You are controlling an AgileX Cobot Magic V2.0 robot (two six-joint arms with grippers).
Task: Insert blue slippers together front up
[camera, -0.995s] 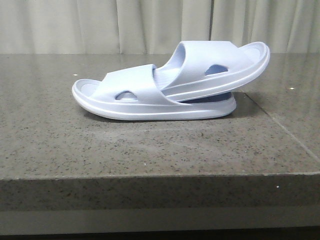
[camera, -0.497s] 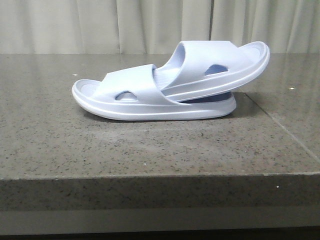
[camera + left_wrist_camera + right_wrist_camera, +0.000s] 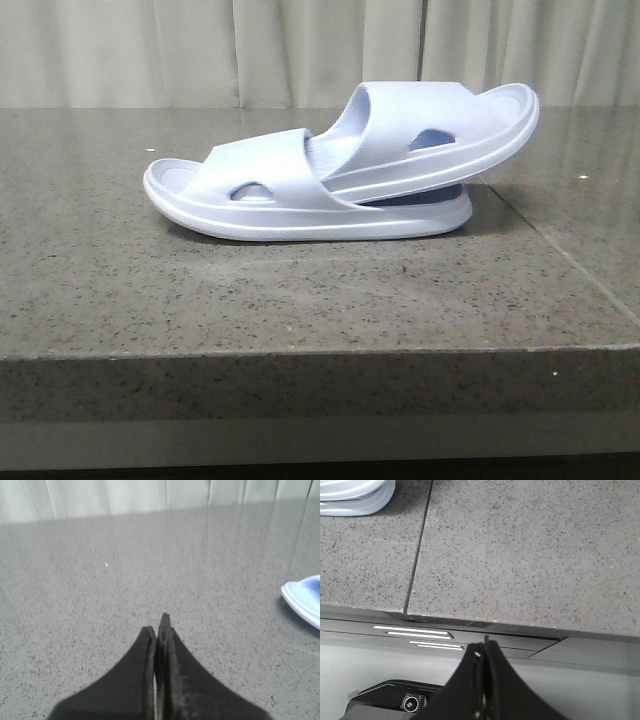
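Pale blue foam is showing only in fragments at the wrist cameras: a rounded sole tip of the blue slippers (image 3: 304, 599) is poking in at the right edge of the left wrist frame, and a ridged sole corner (image 3: 355, 495) is being cut off at the upper left of the right wrist frame. Neither arm is appearing in the front view, so their reach is hard to judge. The left gripper (image 3: 160, 625) is pointing out over the speckled stone table (image 3: 125, 570) with its dark fingers pressed together, clenched on nothing. The right gripper (image 3: 485, 647) is hanging past the table's near edge (image 3: 520, 625), its fingers likewise closed and empty, above a dark base panel (image 3: 415, 637) with white stripes. In the front view the pair (image 3: 340, 180) is sitting at the centre of the frame on the table (image 3: 300, 290), one slipper lying flat, the other tilted with its heel tucked under the flat one's strap and its far end raised toward the upper right. A seam (image 3: 560, 255) between slabs is running at the right, and pale curtains (image 3: 300, 50) are hanging across the top
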